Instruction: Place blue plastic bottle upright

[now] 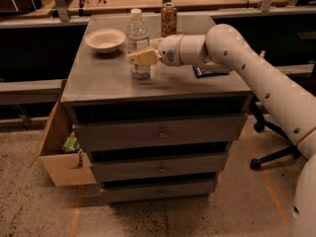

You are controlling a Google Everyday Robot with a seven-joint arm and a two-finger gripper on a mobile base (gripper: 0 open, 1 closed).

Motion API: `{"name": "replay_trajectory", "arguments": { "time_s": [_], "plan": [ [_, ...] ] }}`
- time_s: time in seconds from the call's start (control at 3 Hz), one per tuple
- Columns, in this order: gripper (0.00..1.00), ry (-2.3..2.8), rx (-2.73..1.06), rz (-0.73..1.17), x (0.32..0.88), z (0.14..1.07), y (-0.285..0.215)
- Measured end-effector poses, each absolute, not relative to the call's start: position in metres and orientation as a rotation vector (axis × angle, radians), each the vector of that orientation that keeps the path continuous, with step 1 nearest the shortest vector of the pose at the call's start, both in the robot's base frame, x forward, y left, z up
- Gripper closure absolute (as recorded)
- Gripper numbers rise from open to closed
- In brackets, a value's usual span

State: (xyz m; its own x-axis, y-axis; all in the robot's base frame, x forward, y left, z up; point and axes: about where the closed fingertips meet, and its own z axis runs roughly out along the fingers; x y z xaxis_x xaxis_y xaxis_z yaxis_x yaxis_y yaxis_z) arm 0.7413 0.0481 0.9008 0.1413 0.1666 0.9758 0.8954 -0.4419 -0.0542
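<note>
Nothing can be read: the wrapper of the clear plastic bottle with white cap and pale label (138, 37) shows no legible words, nor does the patterned brown drink can (169, 19) (at the bottle's 1 o'clock). The tool (137, 58) is at the bottle's midsection, reaching in from 3 o'clock.

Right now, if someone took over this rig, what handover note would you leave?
Gripper: against the lower body of the blue plastic bottle, above the cabinet top.
Bottle: upright on the cabinet top, cap up, just right of the bowl; the can stands behind it.
Done: bottle looks upright.
Left: probably make sure it is let go, then back the arm away without tipping it.
</note>
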Motion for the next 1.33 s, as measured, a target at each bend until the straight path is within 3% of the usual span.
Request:
{"name": "replay_trajectory", "arguments": {
  "time_s": [0.33,1.33],
  "plan": [
    [0.00,-1.017,-1.790,-1.402,0.736,0.913,0.030],
    [0.00,-0.796,-1.938,-1.610,0.708,0.955,-0.029]
  ]
}}
